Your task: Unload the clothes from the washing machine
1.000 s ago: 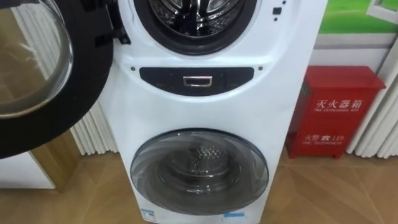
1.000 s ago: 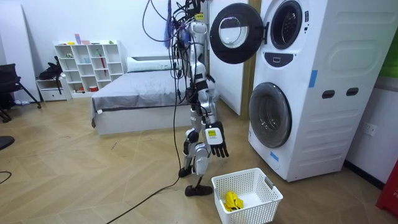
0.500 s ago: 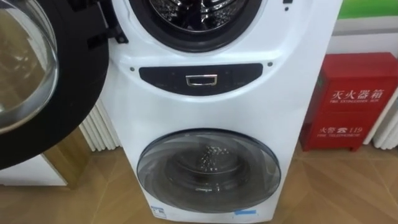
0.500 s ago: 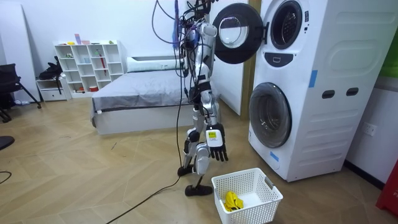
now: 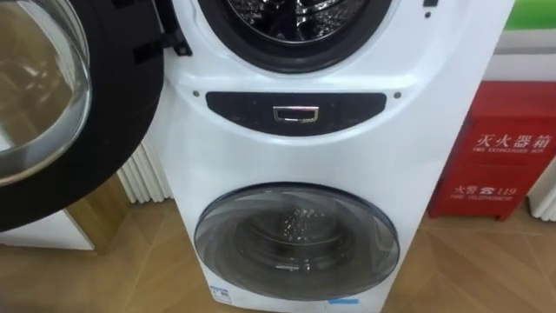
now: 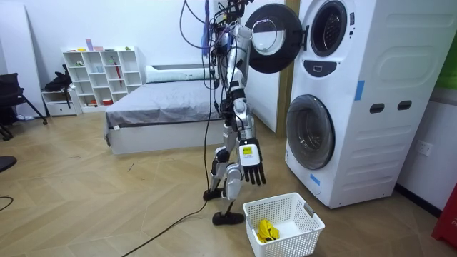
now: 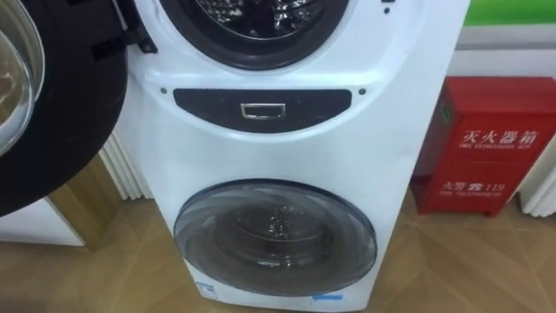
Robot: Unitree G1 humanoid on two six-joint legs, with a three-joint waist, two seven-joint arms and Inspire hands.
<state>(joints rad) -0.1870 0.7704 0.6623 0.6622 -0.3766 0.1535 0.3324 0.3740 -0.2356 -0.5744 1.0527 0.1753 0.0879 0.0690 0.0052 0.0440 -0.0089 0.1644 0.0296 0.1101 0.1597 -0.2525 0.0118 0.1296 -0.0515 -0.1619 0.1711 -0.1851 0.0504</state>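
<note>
White washer stack (image 5: 347,156): it sits further right in the left eye view than 1 s ago. The whole picture has shifted, so that is the head's own move. In the room view the robot's trunk now leans nearer the machine, between bed (image 6: 164,107) and stack. I judge it is closing in for a reach, not yet reaching.
Black-rimmed upper door (image 5: 82,104): swung wide open on the left, as before; the frame's edge cuts off its glass.
Upper drum (image 5: 291,13): its lower arc is in frame and bare of cloth. The rest is cut off above, so I cannot tell whether clothes remain inside.
Lower door (image 5: 295,243): shut, and the drum behind its tinted glass is dim.
Red cabinet (image 5: 508,148): on the floor right of the stack, partly cut off.
Basket (image 6: 300,239): on the floor just beside the robot's feet, in front of the stack.
Right hand (image 6: 251,163): hangs low by the leg, above the basket's near corner, fingers straight and slack, holding nothing.
Yellow cloth (image 6: 268,230): 1 piece lies in the basket, too small to tell what garment.
</note>
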